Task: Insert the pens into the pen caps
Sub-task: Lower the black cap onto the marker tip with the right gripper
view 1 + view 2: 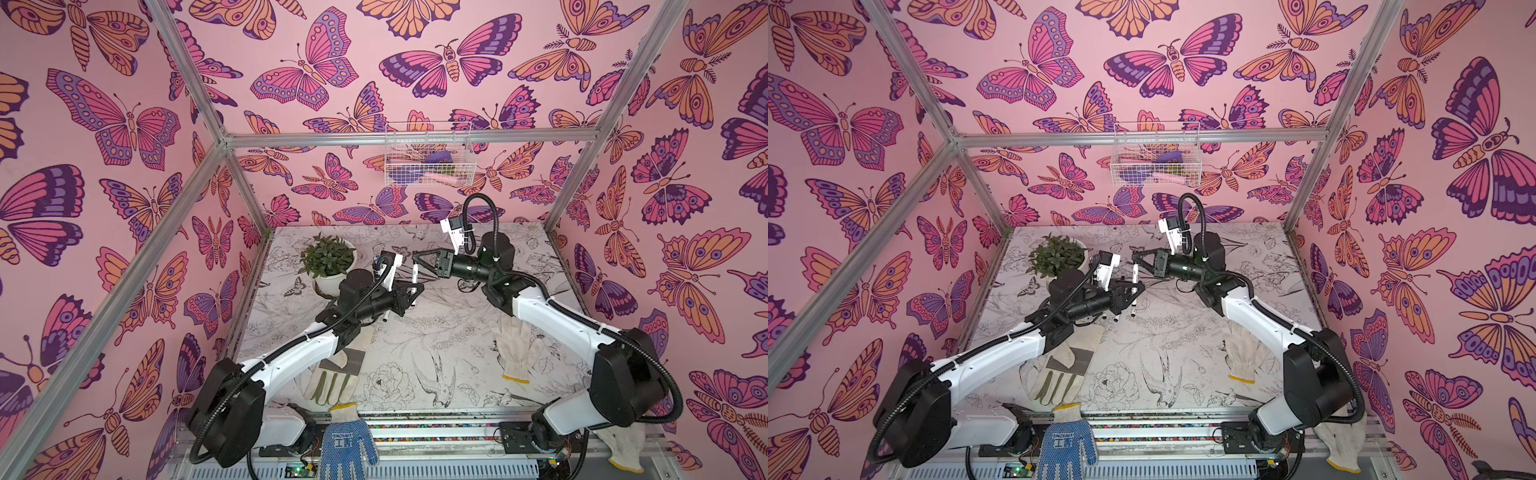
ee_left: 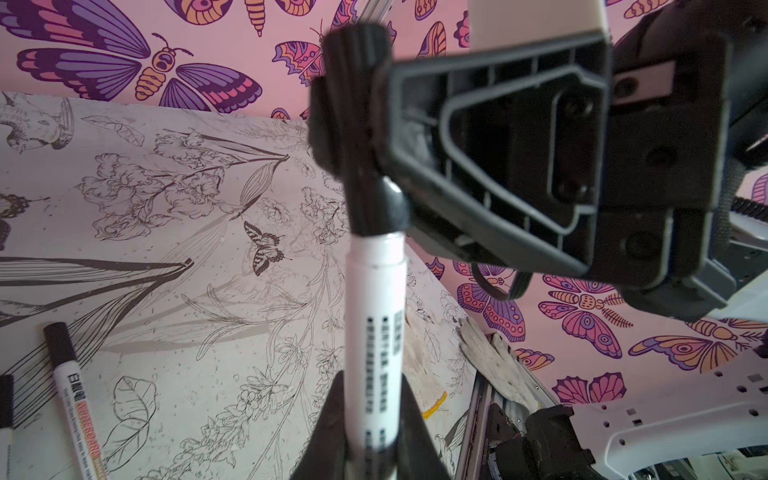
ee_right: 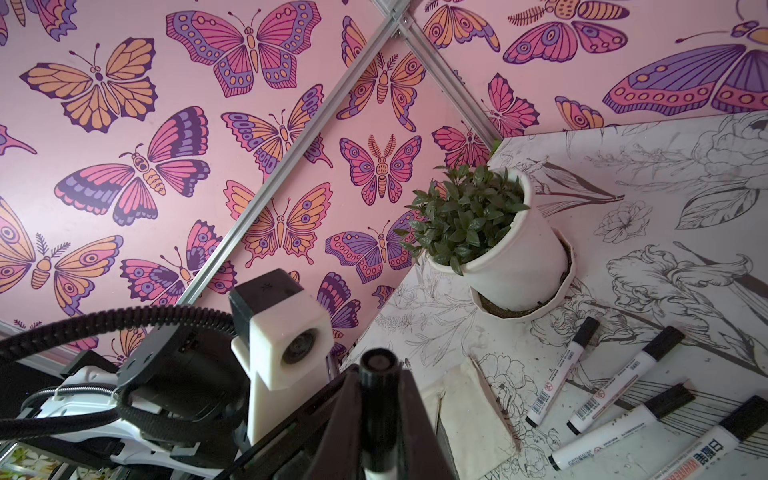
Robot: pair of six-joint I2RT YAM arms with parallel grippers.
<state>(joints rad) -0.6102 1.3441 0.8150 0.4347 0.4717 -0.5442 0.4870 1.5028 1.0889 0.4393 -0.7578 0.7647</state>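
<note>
Left wrist view showed the last pen [image 2: 376,332] held up off the table [image 2: 187,249], clamped in the left tool [image 2: 370,419], while the right tool [image 2: 358,124] pinched the black cap [image 2: 363,199] over its tip, pushed home or nearly so as far as I could judge. Right wrist view gave what that one only hinted at: four capped pens [image 3: 619,384] lying together on the table near the plant pot [image 3: 519,266]. So I reckoned four were done, with only this one left to seat and set down.

White pen [image 2: 376,316] inside black cap [image 2: 365,208]
</note>
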